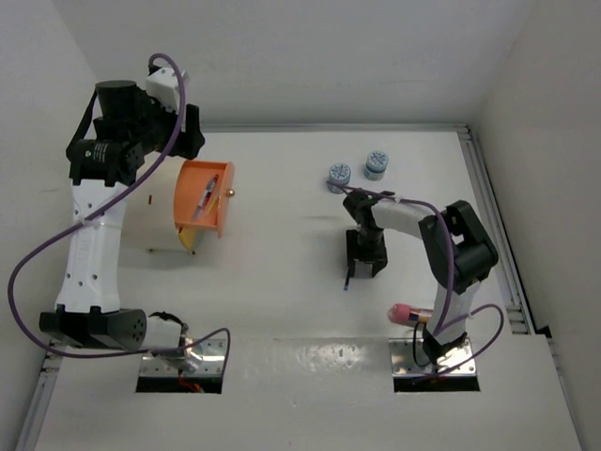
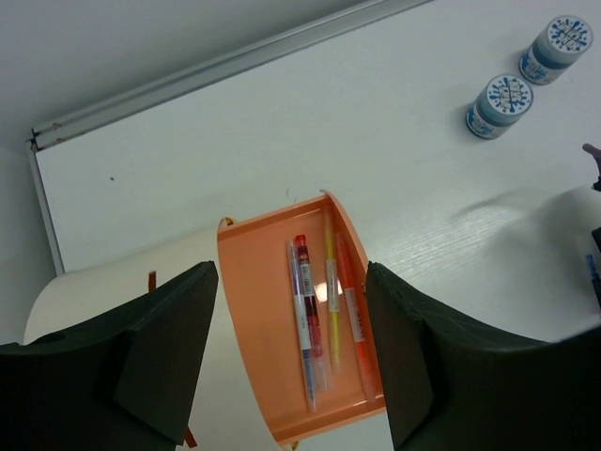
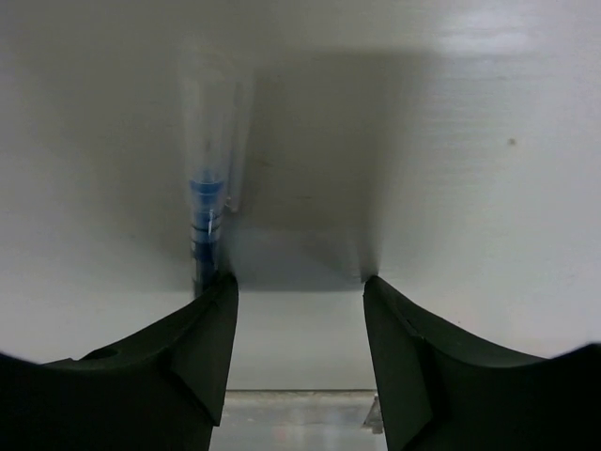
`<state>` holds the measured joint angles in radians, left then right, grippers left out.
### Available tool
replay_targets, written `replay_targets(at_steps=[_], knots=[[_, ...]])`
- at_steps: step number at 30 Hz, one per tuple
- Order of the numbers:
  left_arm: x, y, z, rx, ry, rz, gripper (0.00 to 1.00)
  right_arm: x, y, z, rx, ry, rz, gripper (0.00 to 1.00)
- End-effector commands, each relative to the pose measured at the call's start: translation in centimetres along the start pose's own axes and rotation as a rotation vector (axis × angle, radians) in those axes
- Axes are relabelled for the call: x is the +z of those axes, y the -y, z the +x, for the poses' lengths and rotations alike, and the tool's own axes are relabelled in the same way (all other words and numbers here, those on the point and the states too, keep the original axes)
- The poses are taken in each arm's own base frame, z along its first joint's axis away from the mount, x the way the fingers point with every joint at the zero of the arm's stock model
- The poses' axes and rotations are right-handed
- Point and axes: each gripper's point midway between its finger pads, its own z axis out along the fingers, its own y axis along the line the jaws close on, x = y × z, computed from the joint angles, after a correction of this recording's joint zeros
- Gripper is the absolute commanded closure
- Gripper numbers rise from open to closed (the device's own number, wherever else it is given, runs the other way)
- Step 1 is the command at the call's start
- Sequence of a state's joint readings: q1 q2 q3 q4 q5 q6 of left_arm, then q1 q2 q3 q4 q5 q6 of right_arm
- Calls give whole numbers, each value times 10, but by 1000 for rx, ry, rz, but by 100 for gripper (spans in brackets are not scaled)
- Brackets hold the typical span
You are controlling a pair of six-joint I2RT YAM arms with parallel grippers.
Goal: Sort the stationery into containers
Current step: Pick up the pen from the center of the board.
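1. From above and behind both arms, we look down over the whole surface (image 1: 282,310).
2. From the left wrist, we look down past the left tool (image 2: 291,268) onto the orange drawer (image 2: 258,301), which the top view shares.
3. From the right wrist, we sit very near the surface, with a blurred blue pen (image 3: 205,216) ahead-left of the right tool (image 3: 300,282).

White arm links (image 1: 89,254) with black joints (image 1: 113,141), looping purple cables (image 1: 11,280), matte black wedge-shaped pincer fingers (image 2: 169,357).
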<state>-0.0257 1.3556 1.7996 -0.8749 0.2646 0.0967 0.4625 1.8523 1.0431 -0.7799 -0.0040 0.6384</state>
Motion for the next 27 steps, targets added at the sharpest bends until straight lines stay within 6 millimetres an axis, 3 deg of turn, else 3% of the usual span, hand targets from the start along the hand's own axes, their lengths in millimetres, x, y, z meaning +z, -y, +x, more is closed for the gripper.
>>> replay_targets(at_steps=[1,4,10,16,20,24,25,27], knots=[[-3,-4,-3,0,19,-22,29,-7,-19,-13,2,46,-16,44],[-1,-3,2,1,7,-15,30,-9,-25,-10,-2,32,-45,45],[3,-3,7,5,-7,-6,30,-22,-18,11,-2,16,-62,46],[11,1,15,-12,-19,16,30,-47,-46,-7,57,102,-154,31],[14,3,17,-21,-23,27,30,-38,-61,-30,107,114,-132,30],[16,-2,15,-12,-28,8,31,-11,-58,-31,148,46,-44,33],[16,-3,16,-11,-34,8,30,-8,-56,-31,152,37,-39,35],[14,-4,12,0,-28,1,31,0,-52,-26,156,12,-16,51]])
